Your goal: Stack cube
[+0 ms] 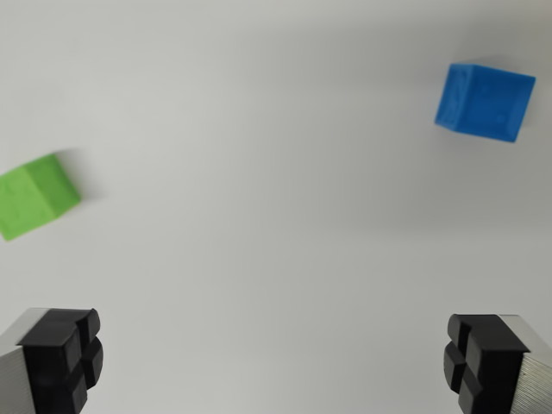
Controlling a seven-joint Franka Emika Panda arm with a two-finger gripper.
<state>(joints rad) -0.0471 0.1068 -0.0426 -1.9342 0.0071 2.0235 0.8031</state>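
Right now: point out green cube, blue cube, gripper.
green cube (34, 197), wrist view, its top face
blue cube (485, 101), wrist view, its top face
gripper (276, 362), wrist view, midway between the two fingertips, jaws wide apart

The green cube (34, 197) is smeared by blur — its edges run soft, most of all along the top and the wrist view's right, and its left side is cut off by the picture's edge. No surface detail on it can be told. The blue cube (485, 102) is mildly blurred too; faint marks on its faces are too soft to read. Of the gripper (274, 360) only the two black finger pads (62, 355) and a little grey metal show — both run out of the picture at the bottom corners. No edge of the surface (276, 216) shows.
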